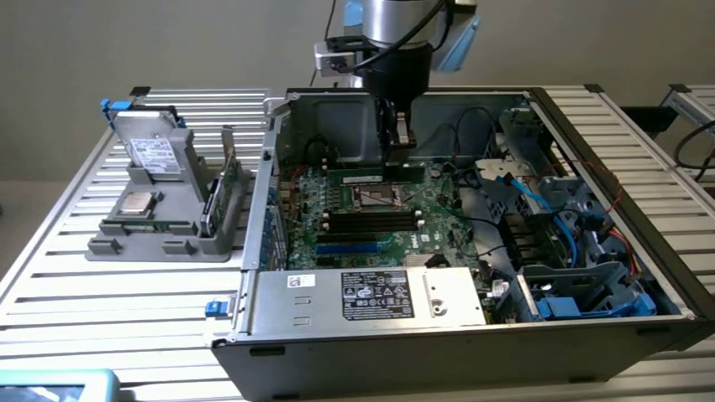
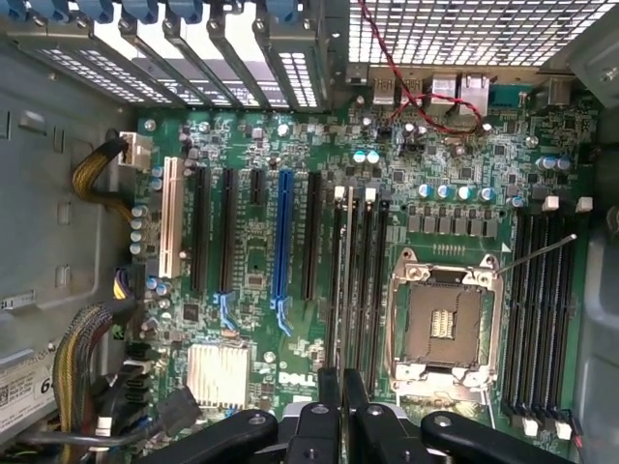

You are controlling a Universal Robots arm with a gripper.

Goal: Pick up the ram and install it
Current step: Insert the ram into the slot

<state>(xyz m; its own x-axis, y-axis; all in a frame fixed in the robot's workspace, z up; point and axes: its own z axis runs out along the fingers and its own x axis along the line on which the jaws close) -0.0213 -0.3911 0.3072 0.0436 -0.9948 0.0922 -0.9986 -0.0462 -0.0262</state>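
Note:
My gripper (image 1: 400,159) reaches down into the open computer case (image 1: 259,209), over the green motherboard (image 1: 430,209). It is shut on the ram (image 1: 367,177), a dark-green strip with a small white label that juts level from below the fingertips. In the wrist view the ram (image 2: 346,280) shows edge-on as a thin pale line. It runs out from between the black fingers (image 2: 329,387) above the black slots (image 2: 372,290), beside the open processor socket (image 2: 443,324). More empty black slots (image 2: 542,300) lie on the socket's other side. I cannot tell whether the ram touches a slot.
A grey parts holder (image 1: 167,226) on the slatted table at the exterior view's left carries a boxy silver drive (image 1: 154,155), a square silver chip (image 1: 139,203) and a green board on edge (image 1: 229,193). Cables and blue drive bays (image 1: 570,251) crowd the case's right side.

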